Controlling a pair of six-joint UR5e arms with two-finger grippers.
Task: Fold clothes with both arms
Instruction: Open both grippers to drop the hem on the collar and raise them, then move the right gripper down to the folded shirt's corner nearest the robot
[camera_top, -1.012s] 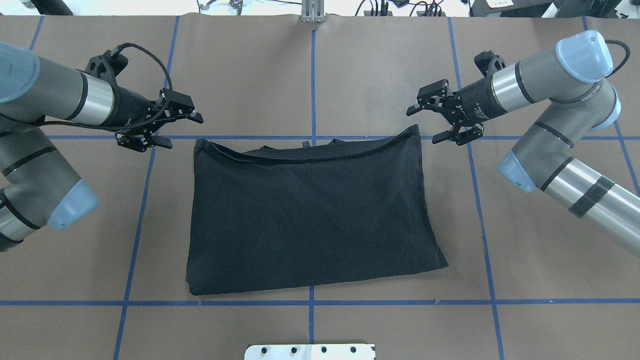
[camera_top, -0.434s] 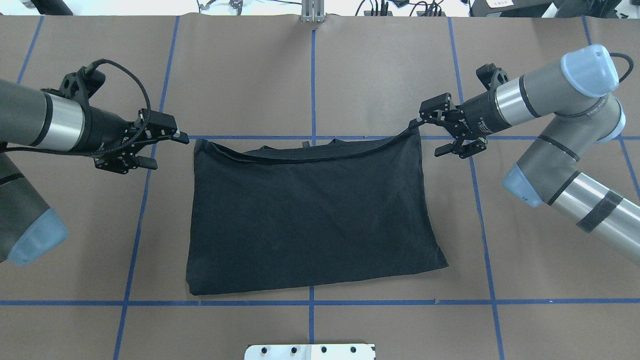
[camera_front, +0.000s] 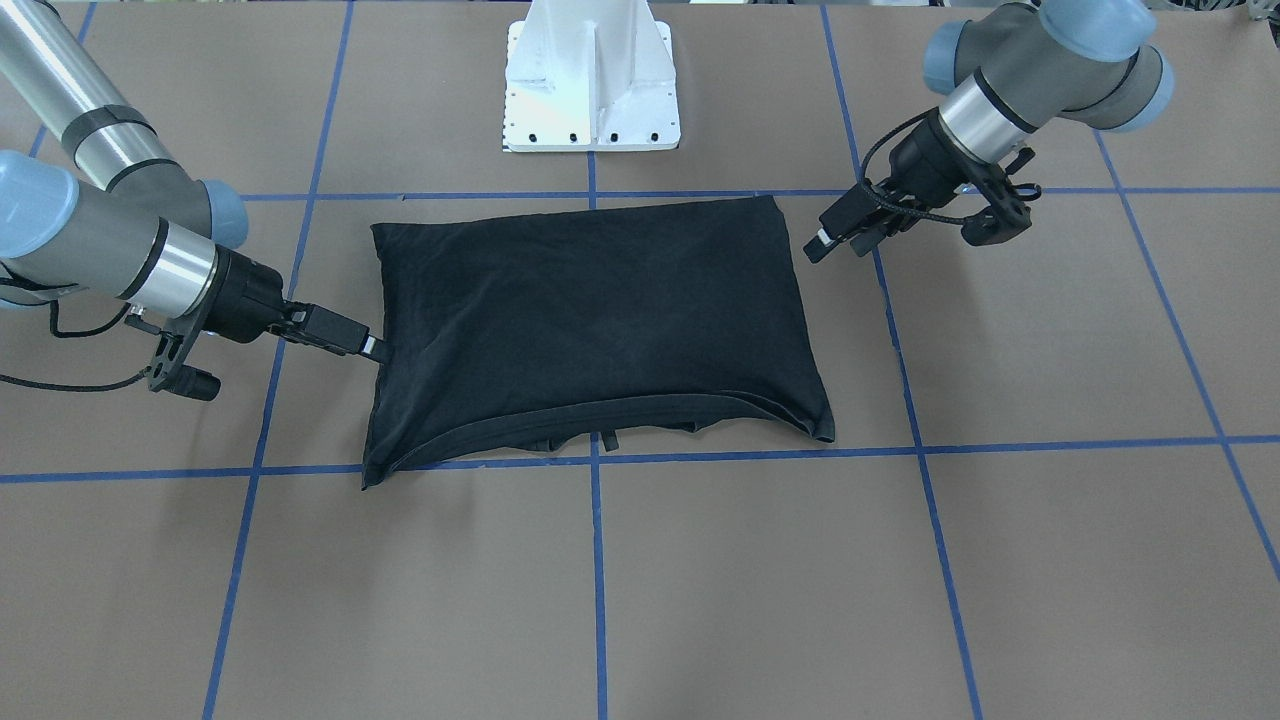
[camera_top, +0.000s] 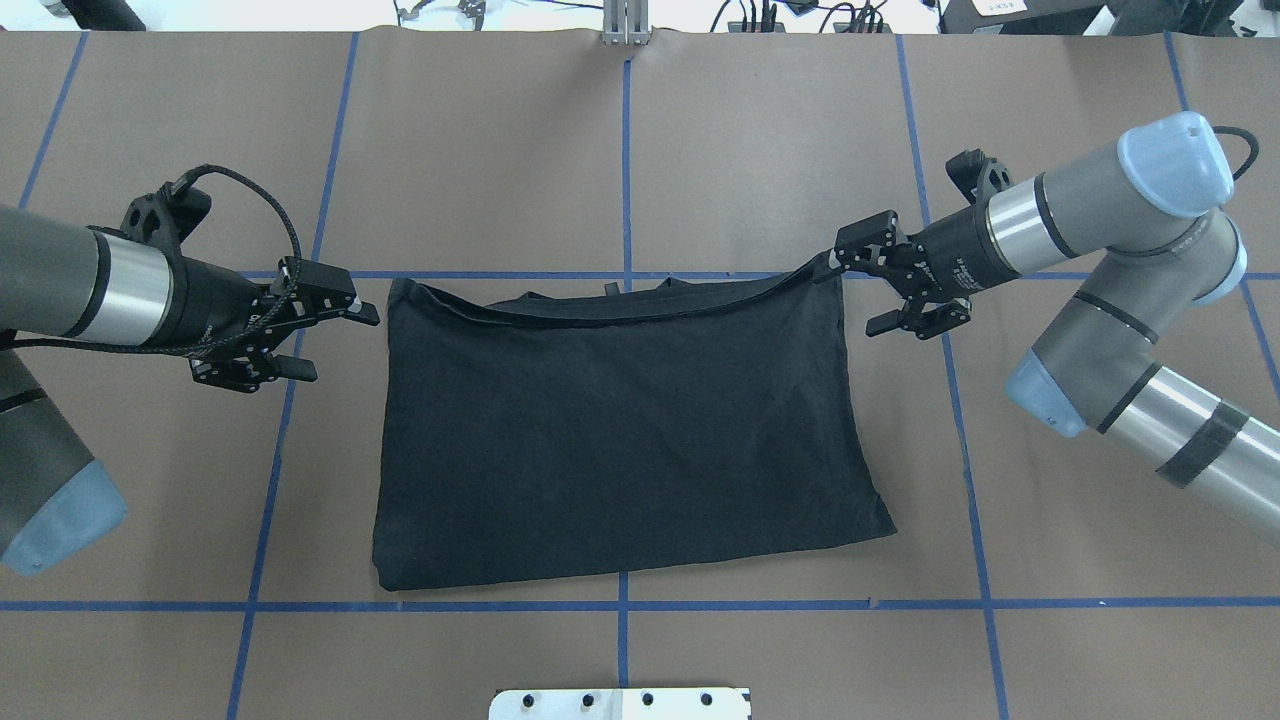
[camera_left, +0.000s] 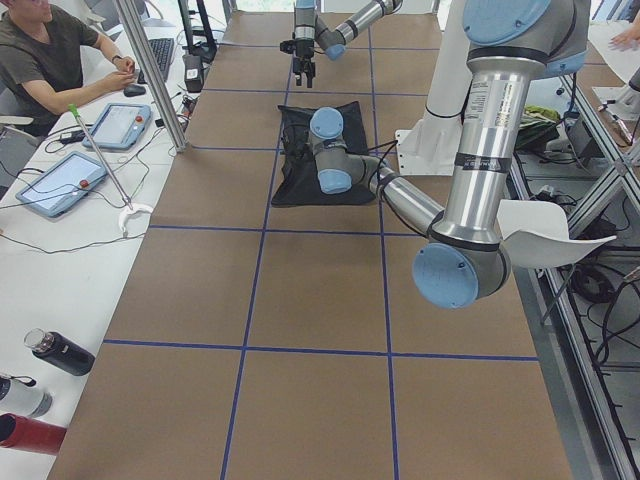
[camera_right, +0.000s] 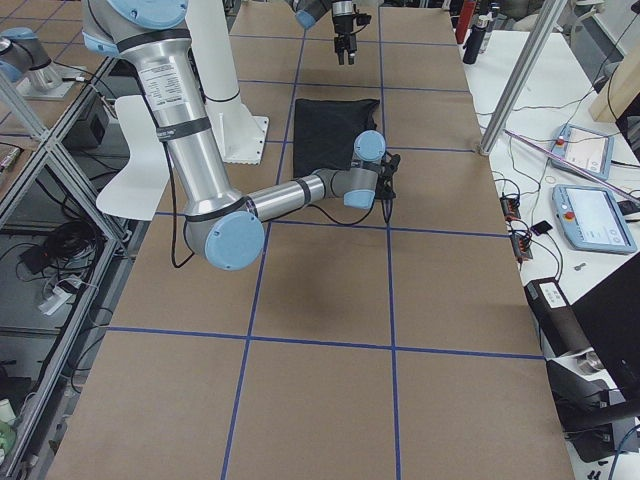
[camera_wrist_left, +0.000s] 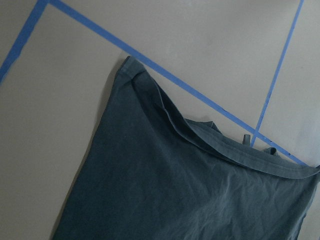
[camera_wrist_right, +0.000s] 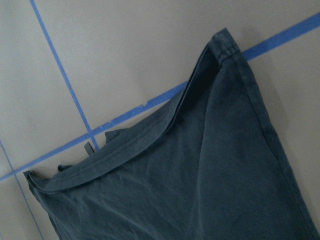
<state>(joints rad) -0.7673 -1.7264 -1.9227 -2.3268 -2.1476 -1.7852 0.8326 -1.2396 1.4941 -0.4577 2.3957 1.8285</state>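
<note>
The black T-shirt (camera_top: 620, 430) lies folded into a rectangle on the brown table, plain side up, its layered open edge on the far side; it also shows in the front view (camera_front: 590, 310). No logo print shows. My left gripper (camera_top: 340, 343) is open and empty, just left of the shirt's far left corner (camera_wrist_left: 130, 65). My right gripper (camera_top: 858, 293) is open, its upper finger at the shirt's far right corner (camera_wrist_right: 222, 42). In the front view the left gripper (camera_front: 835, 245) is on the right and the right gripper (camera_front: 365, 345) is at the shirt's edge.
The white pedestal base (camera_front: 592, 80) stands on the robot's side of the shirt. Blue tape lines (camera_top: 622, 605) grid the table. In the left side view, an operator (camera_left: 50, 50) sits at a side desk with tablets (camera_left: 60, 180) and bottles (camera_left: 60, 352).
Both grippers have moved level toward the shirt's far corners. The right one closed in on the far right corner; the left one moved nearer to me. Both stay open. The shirt has not moved.
</note>
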